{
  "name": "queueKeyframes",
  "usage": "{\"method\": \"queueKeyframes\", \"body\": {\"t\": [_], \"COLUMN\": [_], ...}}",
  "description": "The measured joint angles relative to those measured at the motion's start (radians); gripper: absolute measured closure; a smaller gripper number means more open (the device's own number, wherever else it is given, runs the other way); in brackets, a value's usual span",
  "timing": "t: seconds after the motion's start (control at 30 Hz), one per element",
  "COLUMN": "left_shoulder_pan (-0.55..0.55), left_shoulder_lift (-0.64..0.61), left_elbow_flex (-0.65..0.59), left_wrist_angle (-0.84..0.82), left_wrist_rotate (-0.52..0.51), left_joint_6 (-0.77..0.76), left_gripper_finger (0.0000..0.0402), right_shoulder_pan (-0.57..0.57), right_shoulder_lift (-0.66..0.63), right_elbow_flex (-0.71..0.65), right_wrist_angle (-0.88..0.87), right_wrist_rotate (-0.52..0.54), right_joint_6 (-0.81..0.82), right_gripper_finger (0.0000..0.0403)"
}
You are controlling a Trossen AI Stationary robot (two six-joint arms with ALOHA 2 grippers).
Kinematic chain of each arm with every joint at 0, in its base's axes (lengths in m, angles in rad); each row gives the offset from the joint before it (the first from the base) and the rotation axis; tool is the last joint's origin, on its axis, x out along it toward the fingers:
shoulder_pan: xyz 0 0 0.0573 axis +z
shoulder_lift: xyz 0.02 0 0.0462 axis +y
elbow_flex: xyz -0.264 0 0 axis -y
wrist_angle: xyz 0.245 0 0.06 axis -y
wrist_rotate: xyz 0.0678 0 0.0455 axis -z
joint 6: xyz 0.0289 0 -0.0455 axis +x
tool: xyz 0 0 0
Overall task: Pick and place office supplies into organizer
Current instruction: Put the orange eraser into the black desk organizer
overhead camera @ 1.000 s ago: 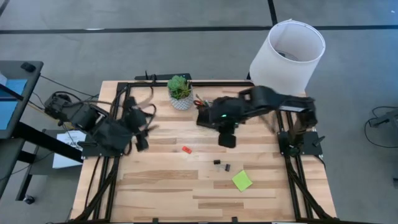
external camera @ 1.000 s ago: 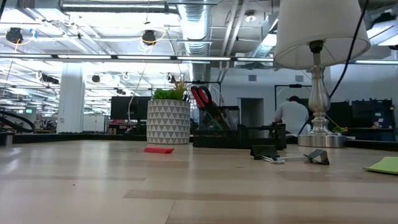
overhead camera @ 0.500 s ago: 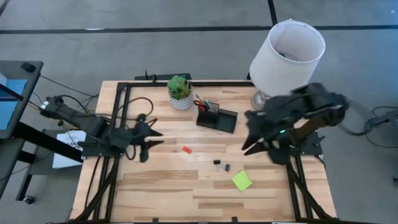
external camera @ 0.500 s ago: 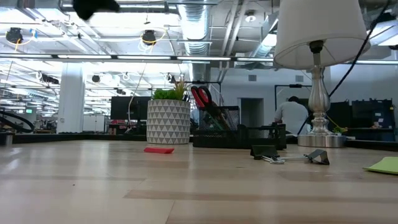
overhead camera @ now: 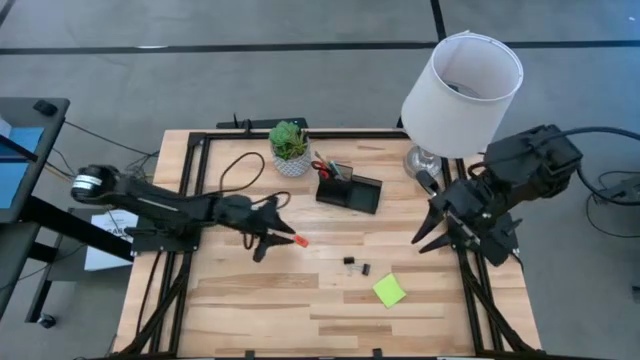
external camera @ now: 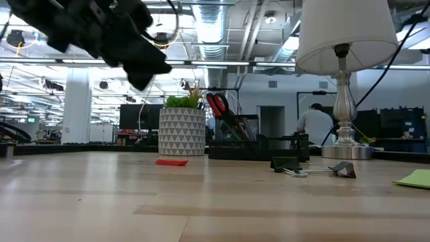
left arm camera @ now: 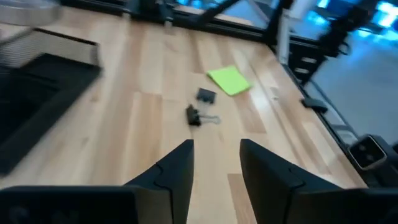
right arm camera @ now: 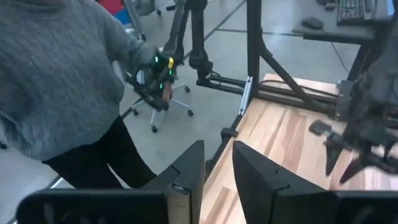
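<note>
A light plank-topped wooden table (overhead camera: pixel 300 290) stands on a grey carpeted floor (overhead camera: pixel 200 80) crossed by dark seam lines, in the high view. At two o'clock on the table, a lamp with a white drum shade (overhead camera: pixel 462 88) rises on a silver base (external camera: pixel 343 144); at twelve o'clock sits a green plant in a white patterned pot (overhead camera: pixel 290 150). A dark desk (overhead camera: pixel 25 150) stands at nine o'clock, off the table. The low view opens onto a large office hall with exposed ceiling ducts (external camera: pixel 215 27), hanging lights and a white column (external camera: pixel 76 107). A person in a grey knit sweater (right arm camera: pixel 56 74) stands beside an office chair (right arm camera: pixel 168 106).
</note>
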Motion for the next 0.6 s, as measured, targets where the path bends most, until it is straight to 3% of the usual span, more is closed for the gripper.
{"method": "queueKeyframes", "body": {"t": [0.27, 0.43, 0.6], "left_shoulder_pan": [0.08, 0.098, 0.137], "left_shoulder_lift": [0.322, 0.463, 0.547], "left_elbow_flex": [0.002, 0.043, 0.108], "left_wrist_angle": [0.26, 0.276, 0.253], "left_wrist_rotate": [0.244, 0.262, 0.307], "left_joint_6": [0.076, 0.268, 0.371], "left_gripper_finger": [0.0226, 0.0196, 0.0191], "right_shoulder_pan": [-0.013, -0.013, -0.013], "right_shoulder_lift": [0.034, 0.042, 0.061], "right_elbow_flex": [-0.001, -0.001, -0.002], "right_wrist_angle": [0.007, 0.008, 0.003], "right_wrist_rotate": [0.0, 0.004, 0.019], "right_joint_6": [0.058, 0.114, 0.114], "right_gripper_finger": [0.0327, 0.0327, 0.0327]}}
